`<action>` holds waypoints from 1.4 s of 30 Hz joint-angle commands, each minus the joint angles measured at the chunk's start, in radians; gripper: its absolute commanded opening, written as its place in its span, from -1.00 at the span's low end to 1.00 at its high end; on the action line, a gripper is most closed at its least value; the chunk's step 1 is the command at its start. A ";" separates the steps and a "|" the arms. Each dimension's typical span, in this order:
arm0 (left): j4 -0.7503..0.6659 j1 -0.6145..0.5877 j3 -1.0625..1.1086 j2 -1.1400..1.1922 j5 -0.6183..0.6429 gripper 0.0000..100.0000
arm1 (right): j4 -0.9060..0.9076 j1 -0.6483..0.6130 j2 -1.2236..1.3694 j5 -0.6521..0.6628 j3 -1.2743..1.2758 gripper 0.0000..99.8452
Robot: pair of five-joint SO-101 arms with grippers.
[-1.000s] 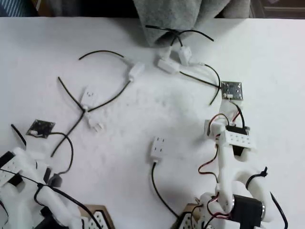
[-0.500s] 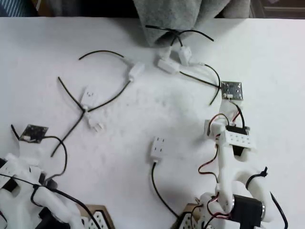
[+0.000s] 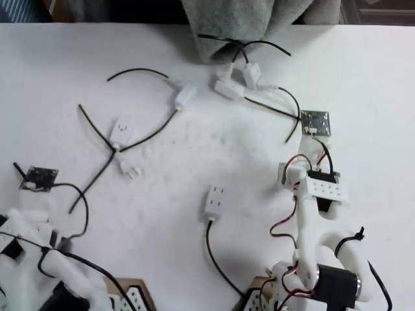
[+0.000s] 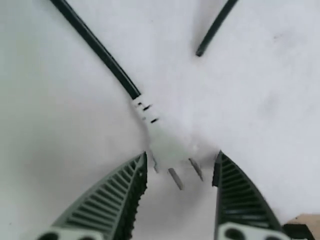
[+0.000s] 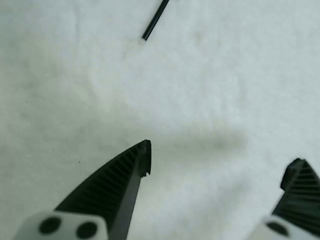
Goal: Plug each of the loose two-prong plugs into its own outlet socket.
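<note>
In the left wrist view my left gripper [image 4: 181, 161] is open, and a white two-prong plug [image 4: 167, 142] lies on the table just past its fingertips, prongs toward the camera, black cable running away. In the high view this plug [image 3: 132, 171] is hidden under my left gripper. Another plug [image 3: 185, 96] lies farther back, and two more plugs [image 3: 228, 88] sit close together near the far edge. A white outlet socket [image 3: 216, 199] lies at centre and a second socket [image 3: 121, 129] at left. My right gripper [image 5: 220, 161] hangs open over bare table.
The left arm [image 3: 26, 246] sits at the near left corner and the right arm [image 3: 318, 194] at the near right. Black cables [image 3: 97, 172] loop across the left half. A cable end [image 5: 146, 35] lies ahead of the right gripper. Grey cloth [image 3: 246, 19] overhangs the far edge.
The left arm has drawn back toward the near left corner, its camera board sliding left. The right arm, plugs and sockets have not moved.
</note>
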 commanded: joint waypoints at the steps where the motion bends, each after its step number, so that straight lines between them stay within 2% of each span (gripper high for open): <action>1: -0.012 0.038 -0.086 0.053 0.091 -0.52 | -0.007 -0.007 -0.004 0.003 -0.012 -0.20; 8: -0.032 0.044 -0.253 0.392 0.150 -0.54 | -0.007 -0.007 -0.004 0.003 -0.012 -0.20; 12: -0.038 0.001 -0.336 0.552 0.175 -0.72 | -0.007 -0.007 -0.004 0.003 -0.012 -0.20; 17: -0.035 -0.027 -0.341 0.519 0.181 -0.95 | -0.008 -0.008 -0.004 0.003 -0.012 -0.20; 22: -0.018 0.013 -0.325 0.394 0.273 -0.95 | -0.008 -0.008 -0.004 0.003 -0.012 -0.20; 26: 0.098 0.133 -0.327 0.236 0.295 -0.95 | -0.008 -0.008 -0.004 0.003 -0.012 -0.20; 29: 0.210 0.292 -0.324 0.097 0.301 -0.95 | -0.008 -0.008 -0.004 0.003 -0.012 -0.20; 32: 0.270 0.452 -0.325 -0.039 0.396 -0.95 | -0.008 -0.008 -0.004 0.003 -0.012 -0.20; 35: 0.281 0.615 -0.307 -0.131 0.425 -0.95 | -0.008 -0.008 -0.004 0.003 -0.012 -0.20; 39: 0.249 0.837 -0.219 -0.110 0.425 -0.95 | -0.008 -0.007 -0.004 0.003 -0.012 -0.20; 42: 0.201 0.858 -0.198 -0.021 0.420 -0.94 | -0.008 -0.007 -0.004 0.003 -0.012 -0.20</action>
